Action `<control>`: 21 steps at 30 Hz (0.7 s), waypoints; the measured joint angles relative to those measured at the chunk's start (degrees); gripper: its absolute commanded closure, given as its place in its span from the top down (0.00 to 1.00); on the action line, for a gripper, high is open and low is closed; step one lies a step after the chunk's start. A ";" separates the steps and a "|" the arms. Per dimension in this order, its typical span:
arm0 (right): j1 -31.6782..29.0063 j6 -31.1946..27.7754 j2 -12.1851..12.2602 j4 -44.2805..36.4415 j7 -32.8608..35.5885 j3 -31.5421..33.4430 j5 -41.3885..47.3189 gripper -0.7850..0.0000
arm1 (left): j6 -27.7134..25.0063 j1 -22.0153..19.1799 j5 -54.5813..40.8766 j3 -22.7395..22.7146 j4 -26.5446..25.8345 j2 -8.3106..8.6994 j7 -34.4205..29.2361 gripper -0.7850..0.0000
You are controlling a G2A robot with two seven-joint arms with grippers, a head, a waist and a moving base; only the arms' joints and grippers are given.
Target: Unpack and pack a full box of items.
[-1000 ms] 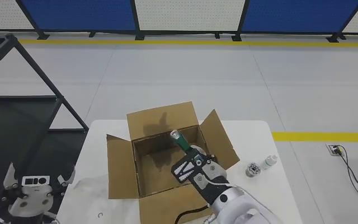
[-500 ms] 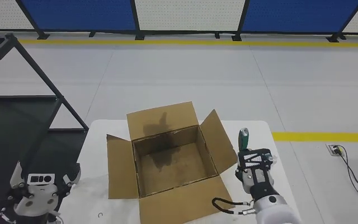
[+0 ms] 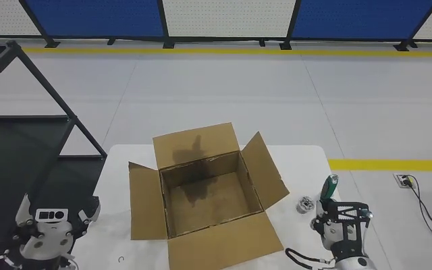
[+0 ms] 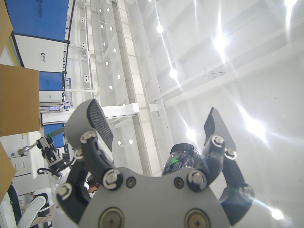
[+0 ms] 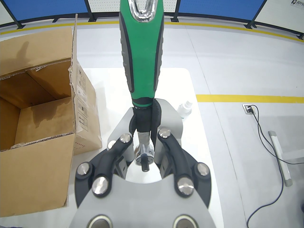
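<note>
Blue and white pegboard partition panels (image 3: 223, 17) on black feet lined the pale grey floor (image 3: 223, 94) behind a yellow floor stripe (image 3: 202, 50); bright ceiling lamps (image 4: 220, 41) glared overhead.

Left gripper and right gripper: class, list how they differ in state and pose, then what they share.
The left gripper is open and empty; the right gripper is shut on the green-handled tool. The left gripper points up at the ceiling; the right gripper points out over the table, beside the cardboard box. Both have grey plates and black links.
</note>
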 measured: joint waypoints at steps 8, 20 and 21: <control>0.20 0.33 0.11 0.79 1.37 -0.03 0.05 0.00 | 0.01 0.00 0.00 0.00 0.00 0.00 0.00 1.00; 7.24 10.17 0.39 7.82 23.70 9.35 10.11 0.00 | 0.01 0.00 0.00 0.00 0.00 0.00 0.00 1.00; 8.04 10.59 0.45 8.70 25.13 9.61 10.28 0.00 | 0.01 0.00 0.00 0.00 0.00 0.00 0.00 1.00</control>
